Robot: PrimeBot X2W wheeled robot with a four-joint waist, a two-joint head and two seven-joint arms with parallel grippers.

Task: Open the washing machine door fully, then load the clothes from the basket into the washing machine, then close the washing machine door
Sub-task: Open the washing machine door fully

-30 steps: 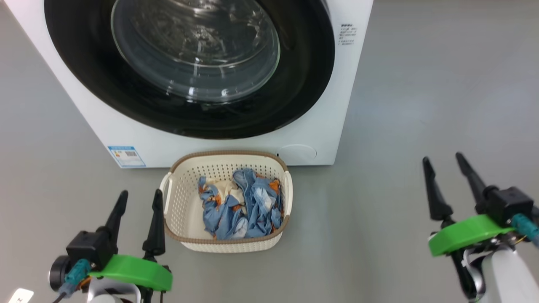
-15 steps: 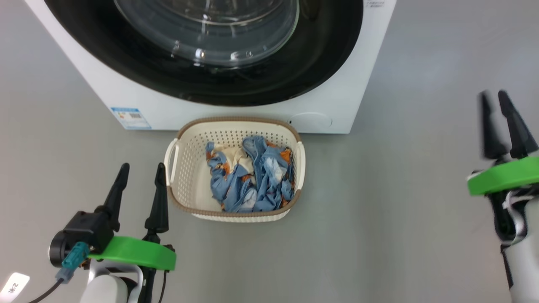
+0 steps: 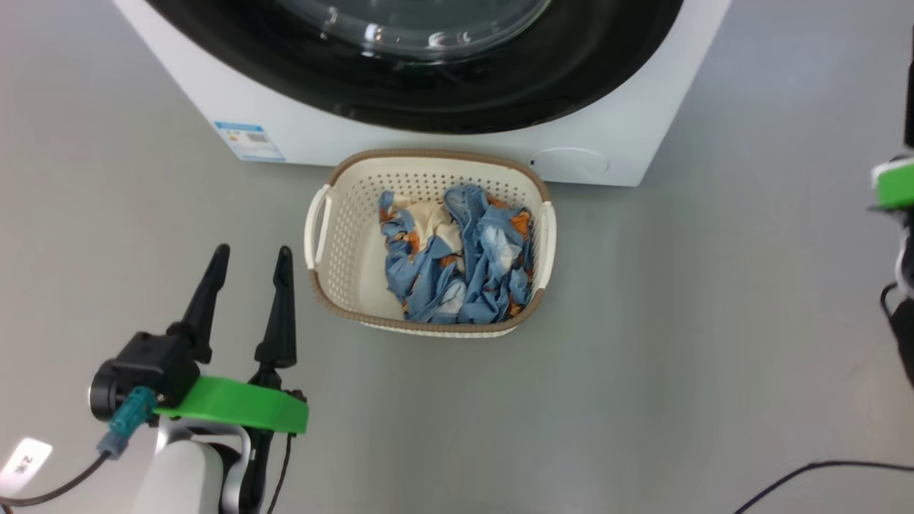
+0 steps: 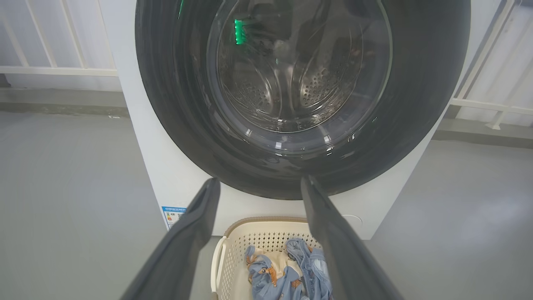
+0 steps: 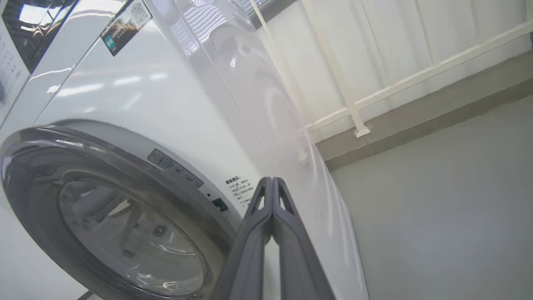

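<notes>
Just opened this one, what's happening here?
A two-armed robot faces a washer whose door is shut. The clothes lie in the basket on the floor before it, none loaded yet. The left gripper hangs open beside the basket, holding nothing. The right gripper is shut and empty, pointing at the washer's front near the door's edge.

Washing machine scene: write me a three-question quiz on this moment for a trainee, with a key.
1. True or false: the washing machine door is shut.
2. Where do the clothes lie? A: in the basket. B: inside the drum. C: loose on the floor.
3. Short answer: of the left gripper and the right gripper, which has its jaws pressed together?

Key: 1 true. 2 A. 3 the right one; the left one's jaws stand apart.
</notes>
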